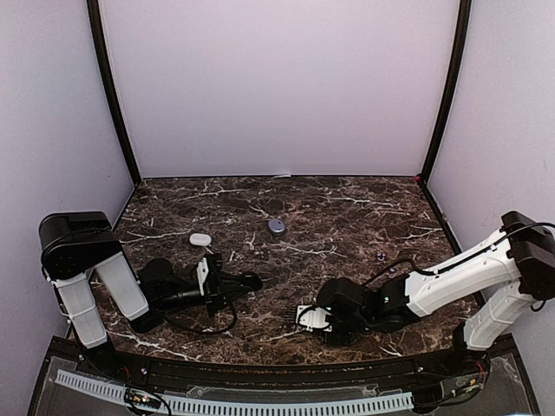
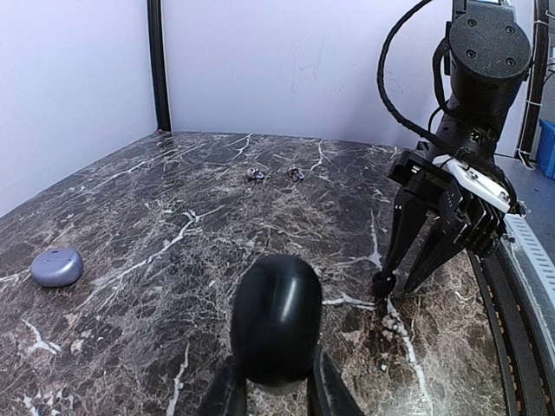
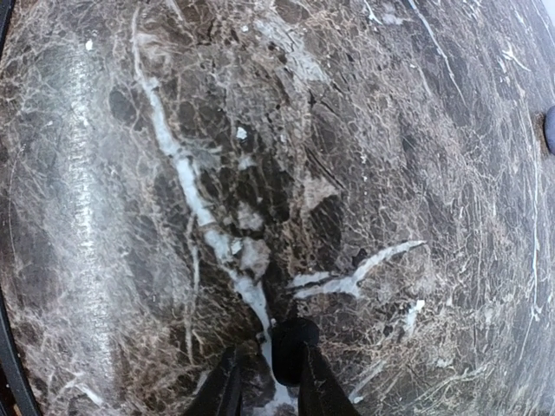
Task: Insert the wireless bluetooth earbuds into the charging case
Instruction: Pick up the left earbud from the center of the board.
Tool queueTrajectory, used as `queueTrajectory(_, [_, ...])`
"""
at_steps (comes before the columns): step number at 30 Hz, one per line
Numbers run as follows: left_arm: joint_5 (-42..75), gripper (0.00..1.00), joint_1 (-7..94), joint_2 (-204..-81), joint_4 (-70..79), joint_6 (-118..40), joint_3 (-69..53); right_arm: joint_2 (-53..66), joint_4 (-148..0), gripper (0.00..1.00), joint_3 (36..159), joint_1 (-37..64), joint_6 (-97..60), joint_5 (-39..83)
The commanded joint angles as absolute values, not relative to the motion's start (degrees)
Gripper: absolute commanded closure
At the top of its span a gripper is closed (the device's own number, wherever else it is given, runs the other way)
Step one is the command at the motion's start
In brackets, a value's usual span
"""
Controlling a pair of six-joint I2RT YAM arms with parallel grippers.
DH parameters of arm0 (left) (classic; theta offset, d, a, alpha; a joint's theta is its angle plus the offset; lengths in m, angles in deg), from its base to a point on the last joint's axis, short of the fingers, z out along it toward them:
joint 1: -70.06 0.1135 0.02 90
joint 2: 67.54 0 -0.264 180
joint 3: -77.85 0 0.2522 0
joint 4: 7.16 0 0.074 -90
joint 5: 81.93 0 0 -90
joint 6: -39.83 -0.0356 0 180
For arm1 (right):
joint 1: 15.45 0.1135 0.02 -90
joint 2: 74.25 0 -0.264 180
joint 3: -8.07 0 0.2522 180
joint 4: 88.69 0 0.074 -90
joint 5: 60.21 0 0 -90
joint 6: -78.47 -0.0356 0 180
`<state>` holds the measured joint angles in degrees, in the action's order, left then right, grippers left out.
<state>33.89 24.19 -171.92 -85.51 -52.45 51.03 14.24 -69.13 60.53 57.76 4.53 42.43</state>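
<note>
Left tool [image 2: 276,386]: clamped on black charging case [image 2: 277,321], low over marble worktop [image 1: 347,208].
Right tool [image 3: 270,368]: open around black earbud [image 3: 293,347], near that case.
Purple earbuds [image 2: 254,174]: two, loose on worktop, farther back.

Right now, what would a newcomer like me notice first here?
The left arm's fingers clasp a glossy black pebble-shaped case at the front left of the dark marble table. Facing it, the right arm's fingers surround a tiny black earbud down at the marble. Farther back lie a lilac case and a white case.
</note>
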Motion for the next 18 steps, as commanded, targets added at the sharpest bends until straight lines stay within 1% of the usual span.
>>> queueTrajectory(1, [34.00, 0.83, 24.53, -172.04, -97.37, -51.90, 51.26, 13.25, -69.44, 0.77, 60.13, 56.55, 4.91, 42.26])
queueTrajectory(5, [34.00, 0.83, 24.53, -172.04, -97.41, -51.83, 51.26, 13.19, -69.55, 0.78, 60.05, 56.01, 4.99, 42.89])
queueTrajectory(13, [34.00, 0.83, 24.53, -172.04, -97.55, -51.76, 51.34, 13.03, -69.96, 0.85, 60.28, 55.26, 5.67, 43.78])
queueTrajectory(18, [34.04, 0.83, 24.53, -172.04, -97.63, -51.75, 51.39, 12.68, -70.28, 0.91, 60.29, 54.73, 6.37, 44.22])
